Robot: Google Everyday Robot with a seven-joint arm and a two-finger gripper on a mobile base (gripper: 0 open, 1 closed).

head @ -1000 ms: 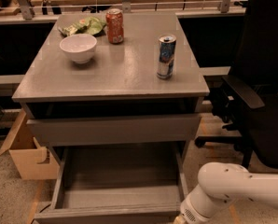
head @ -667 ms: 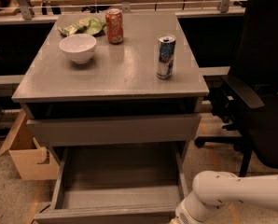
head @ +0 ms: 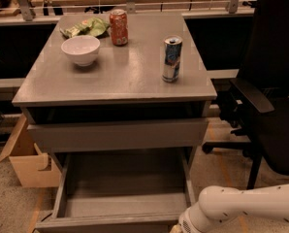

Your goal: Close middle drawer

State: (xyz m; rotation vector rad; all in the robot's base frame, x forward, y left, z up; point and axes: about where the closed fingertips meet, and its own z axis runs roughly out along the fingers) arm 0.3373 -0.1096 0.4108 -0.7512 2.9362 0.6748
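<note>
The middle drawer (head: 120,198) of the grey cabinet (head: 110,81) is pulled far out, low in the view. Its grey box interior is bare and its front edge (head: 105,223) lies along the bottom of the view. Above it, a shorter grey drawer front (head: 118,135) stands slightly out under the top. My white arm (head: 246,205) comes in from the lower right. Its wrist end (head: 190,222) is right by the open drawer's front right corner. My gripper just shows at the bottom edge of the view.
On the cabinet top stand a white bowl (head: 80,49), an orange can (head: 118,27), a blue-and-silver can (head: 172,58) and a green bag (head: 85,27). A black office chair (head: 268,96) stands close on the right. An open cardboard box (head: 30,161) sits on the floor at the left.
My arm has slid a little to the left and down, towards the open drawer's front right corner. The drawer has not moved.
</note>
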